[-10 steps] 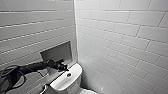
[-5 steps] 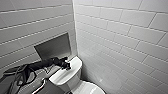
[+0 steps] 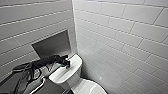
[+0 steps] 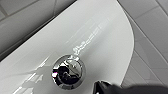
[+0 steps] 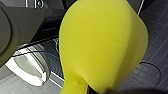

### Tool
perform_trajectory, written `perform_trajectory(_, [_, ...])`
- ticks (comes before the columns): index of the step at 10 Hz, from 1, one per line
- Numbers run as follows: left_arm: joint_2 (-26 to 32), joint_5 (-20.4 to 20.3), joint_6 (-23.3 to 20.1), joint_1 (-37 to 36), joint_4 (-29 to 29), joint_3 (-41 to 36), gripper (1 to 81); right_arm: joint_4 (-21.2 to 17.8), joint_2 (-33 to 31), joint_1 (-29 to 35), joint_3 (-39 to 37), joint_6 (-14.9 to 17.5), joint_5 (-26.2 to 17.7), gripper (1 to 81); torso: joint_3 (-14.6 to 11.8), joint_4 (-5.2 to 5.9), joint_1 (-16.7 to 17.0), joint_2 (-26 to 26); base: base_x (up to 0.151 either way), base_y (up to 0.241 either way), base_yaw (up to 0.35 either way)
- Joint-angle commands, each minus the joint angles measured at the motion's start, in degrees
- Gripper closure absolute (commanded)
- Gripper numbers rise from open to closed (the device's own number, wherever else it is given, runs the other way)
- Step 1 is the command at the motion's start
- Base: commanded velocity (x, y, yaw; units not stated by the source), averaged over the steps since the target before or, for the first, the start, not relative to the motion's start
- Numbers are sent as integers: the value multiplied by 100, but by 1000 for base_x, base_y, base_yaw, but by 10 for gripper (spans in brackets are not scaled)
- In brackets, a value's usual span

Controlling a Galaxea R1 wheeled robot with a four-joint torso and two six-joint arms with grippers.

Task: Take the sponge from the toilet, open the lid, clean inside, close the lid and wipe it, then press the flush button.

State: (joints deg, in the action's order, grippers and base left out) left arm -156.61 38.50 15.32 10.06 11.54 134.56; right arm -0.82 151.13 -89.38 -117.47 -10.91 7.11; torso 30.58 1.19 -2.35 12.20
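My left gripper [image 3: 67, 64] reaches over the white tank top [image 3: 62, 75], close above its middle. In the left wrist view the flush button [image 4: 68, 72] is a shiny round chrome-rimmed disc in the glossy tank top [image 4: 105, 42], and the gripper's dark tip [image 4: 107, 88] sits just beside it, apart from it. The bright yellow sponge [image 5: 100, 42] looms large in the right wrist view, pinched at its narrow end by my right gripper [image 5: 98, 90]. Part of the white lid [image 3: 91, 88] shows below the tank.
White tiled walls [image 3: 120, 37] meet in a corner right behind the toilet. A grey recessed panel [image 3: 52, 45] sits in the left wall above the tank. My dark arm and cables [image 3: 27, 72] cross the lower left. Dark floor tiles [image 5: 155, 50] lie under the sponge.
The whole head picture has shifted a little, so the camera moved. My left gripper has edged farther over the tank top.
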Motion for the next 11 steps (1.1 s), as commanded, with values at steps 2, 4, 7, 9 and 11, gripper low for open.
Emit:
perform_trajectory(2, [-160, 228, 6, -1168, -276, 449, 811, -68, -115, -32, 146, 10, -429, 811, 0, 0, 0, -2, 0, 0, 0])
perform_trajectory(4, [-380, 237, 6, -1160, -485, 949, 811, -68, -115, -32, 155, 10, -429, 811, 0, 0, 0, -2, 0, 0, 0])
perform_trajectory(7, [-565, 237, 6, -1168, -724, 1292, 811, -68, -115, -32, 155, 10, -429, 811, 0, 0, 0, -2, 0, 0, 0])
perform_trajectory(9, [-608, 202, 6, -1133, -802, 1353, 811, -68, -115, -32, 164, 10, -429, 811, 0, 0, 0, -2, 0, 0, 0])
perform_trajectory(11, [-696, 211, 6, -1080, -935, 1547, 811, -59, -115, -24, 173, 19, -429, 811, 0, 0, 0, -2, 0, 0, 0])
